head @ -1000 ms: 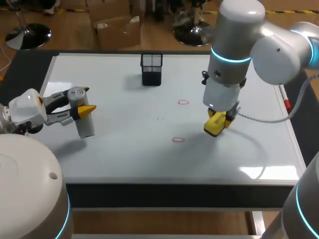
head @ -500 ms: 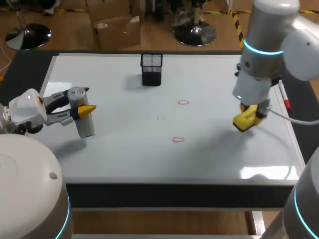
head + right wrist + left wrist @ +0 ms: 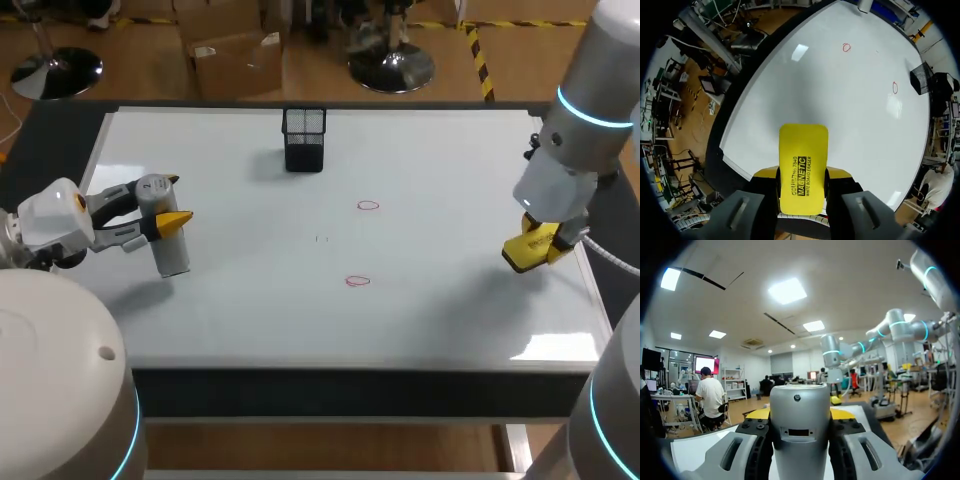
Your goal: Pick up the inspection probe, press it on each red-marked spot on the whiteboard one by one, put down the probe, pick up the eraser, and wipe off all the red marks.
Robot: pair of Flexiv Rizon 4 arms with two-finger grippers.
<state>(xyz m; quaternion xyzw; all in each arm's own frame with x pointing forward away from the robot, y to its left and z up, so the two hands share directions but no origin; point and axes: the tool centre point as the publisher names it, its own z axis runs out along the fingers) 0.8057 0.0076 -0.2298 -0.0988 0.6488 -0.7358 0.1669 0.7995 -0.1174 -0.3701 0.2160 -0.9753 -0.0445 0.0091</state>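
Yellow plastic makes up the back of the eraser [image 3: 520, 256]. It looks hard and smooth, and I think it is light. The right gripper [image 3: 538, 243] has its jaws closed on the eraser's two long sides. That seems the best place to hold it, because the flat wiping side is left free. I guess that side is soft, so it needs a flat, gentle push to rub well.

The eraser hangs over the right end of the whiteboard [image 3: 250, 300], which lies flat on the dark tabletop [image 3: 45, 150]. It is well apart from the near red mark [image 3: 357, 281] and the far red mark [image 3: 368, 205]. Neither mark is wiped yet. In the right wrist view the eraser [image 3: 802, 170] sticks out past the jaws, with both marks far ahead of it.

The probe [image 3: 165, 230] is a grey round stick that looks like metal. I think it is stiff, a bit heavy, and slippery because it is so smooth. The left gripper [image 3: 172, 200] has its jaws closed on it from two sides, on its upper half. A firm squeeze there should stop it sliding. In the left wrist view the probe [image 3: 800, 430] fills the gap between the jaws.

The probe is over the left part of the whiteboard, well apart from the marks. Its lower end does not touch the board. A black mesh cup [image 3: 304, 138] stands at the far side.
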